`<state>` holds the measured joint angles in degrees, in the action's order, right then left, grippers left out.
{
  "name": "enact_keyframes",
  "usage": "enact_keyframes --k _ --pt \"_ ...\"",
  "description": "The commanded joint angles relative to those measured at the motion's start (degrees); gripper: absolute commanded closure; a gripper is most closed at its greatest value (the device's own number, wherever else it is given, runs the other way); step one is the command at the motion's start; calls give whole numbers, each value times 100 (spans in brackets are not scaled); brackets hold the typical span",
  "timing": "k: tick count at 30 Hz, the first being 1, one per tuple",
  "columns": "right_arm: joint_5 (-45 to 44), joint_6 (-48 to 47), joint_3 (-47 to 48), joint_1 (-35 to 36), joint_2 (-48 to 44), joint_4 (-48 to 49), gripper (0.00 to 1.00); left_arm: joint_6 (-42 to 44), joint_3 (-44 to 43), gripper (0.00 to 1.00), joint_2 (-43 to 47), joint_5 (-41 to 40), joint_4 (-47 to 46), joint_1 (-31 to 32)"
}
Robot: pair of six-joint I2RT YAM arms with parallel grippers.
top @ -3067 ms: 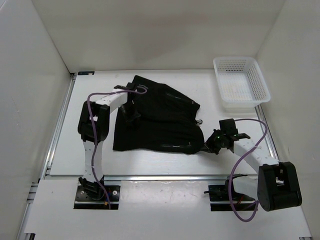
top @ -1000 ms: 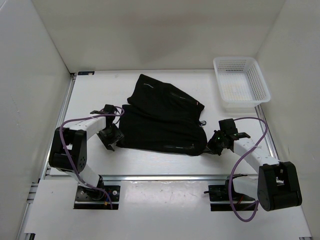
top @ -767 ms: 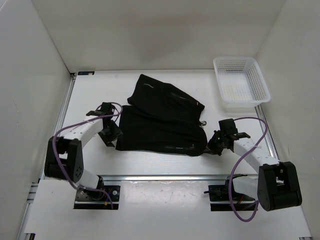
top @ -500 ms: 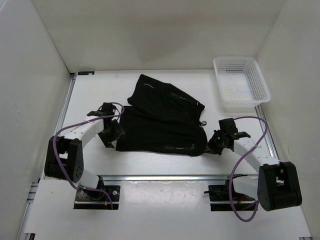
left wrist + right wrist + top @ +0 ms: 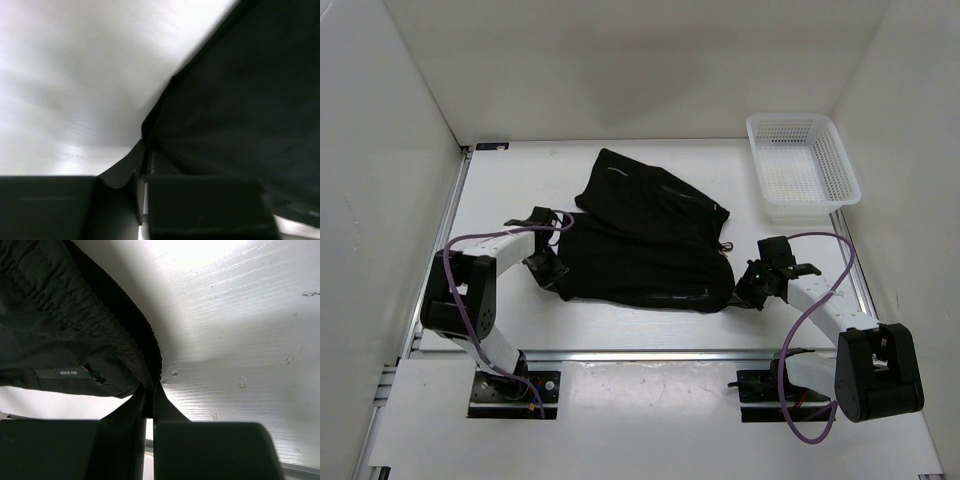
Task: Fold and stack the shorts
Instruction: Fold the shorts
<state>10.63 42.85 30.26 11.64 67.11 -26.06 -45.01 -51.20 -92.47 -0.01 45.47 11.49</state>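
Thin, limp shorts (image 5: pixel 650 250) would likely sag unless held by their edges, where the left hand (image 5: pixel 556 278) and right hand (image 5: pixel 739 296) pinch them.

Overhead: high at the near edge, looking down on the whole surface (image 5: pixel 510 190). At each wrist: very close, low, sharing a shorts (image 5: pixel 650 240) edge with overhead.

White basket (image 5: pixel 802 168) — far-right table (image 5: pixel 500 200) corner

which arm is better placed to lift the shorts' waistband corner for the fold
Right: the right claw is shut on the gathered waistband of the shorts at the near right corner; the left claw pinches the opposite edge.
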Motion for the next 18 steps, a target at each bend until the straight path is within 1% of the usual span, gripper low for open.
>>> enact_keyframes --k 1,3,4,7,10,11,13,14,15,18 --pt "-53 -137 147 -21 -49 -127 100 106 -180 90 -53 88 -364 56" --pt "-53 -189 147 -21 -49 -258 100 46 -180 90 149 142 -364 56" --pt "-53 -189 208 -21 -171 -311 100 -16 -180 90 289 142 -207 56" --pt "9 -312 208 -21 -593 -601 100 -130 -180 90 1131 142 -4 56" --pt "9 -681 208 -21 -1067 -1154 100 -288 -75 90 1730 90 409 56" --pt "9 -864 208 -21 -1260 -1312 100 -289 -74 90 2141 89 662 56" --pt "9 -1006 208 -21 -1463 -1734 100 -455 -13 90 2521 36 927 56" --pt "79 -1059 208 -21 -1629 -1840 100 -456 39 90 2880 -16 1050 56" --pt "201 -1059 208 -21 -1709 -1971 100 -534 92 90 3057 -16 1295 56" --pt "412 -972 138 -21 -1947 -2192 100 -657 145 90 3629 -16 1578 56"
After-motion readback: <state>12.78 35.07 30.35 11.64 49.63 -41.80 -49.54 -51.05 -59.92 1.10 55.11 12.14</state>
